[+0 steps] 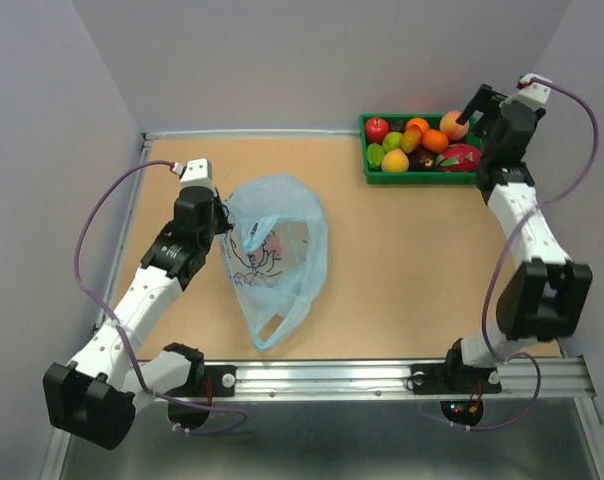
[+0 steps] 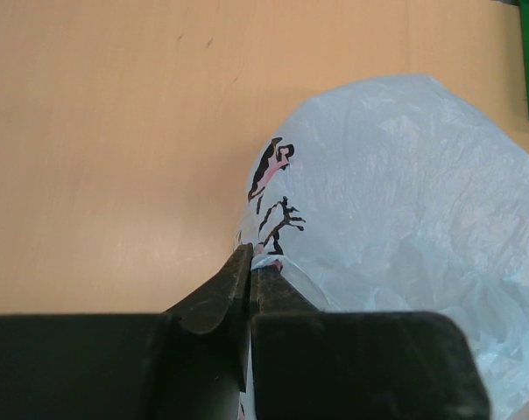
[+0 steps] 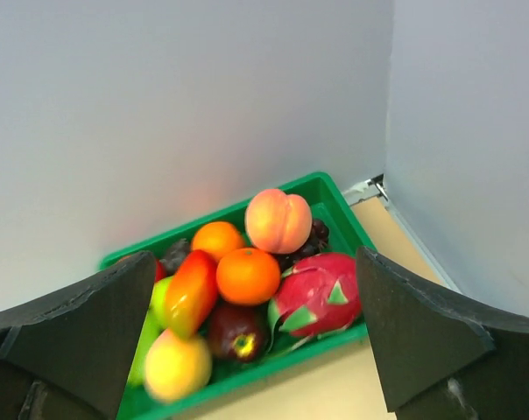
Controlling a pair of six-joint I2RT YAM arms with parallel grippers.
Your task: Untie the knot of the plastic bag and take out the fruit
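The light blue plastic bag (image 1: 277, 250) with its pink-red print is puffed up over the table, left of centre, one handle loop (image 1: 272, 335) trailing toward the near edge. No knot shows in any view. My left gripper (image 1: 225, 222) sits at the bag's left edge. In the left wrist view the left gripper (image 2: 250, 262) is shut on a fold of the plastic bag (image 2: 405, 201). The fruit (image 1: 422, 145) is piled in a green tray (image 1: 365, 150) at the back right. My right gripper (image 3: 254, 262) hangs open above the fruit, a peach (image 3: 278, 220) and a dragon fruit (image 3: 321, 293) below it, holding nothing.
Grey walls close in the back and both sides of the table. The green tray's back rim stands against the back wall. A metal rail (image 1: 382, 375) carrying both arm bases runs along the near edge.
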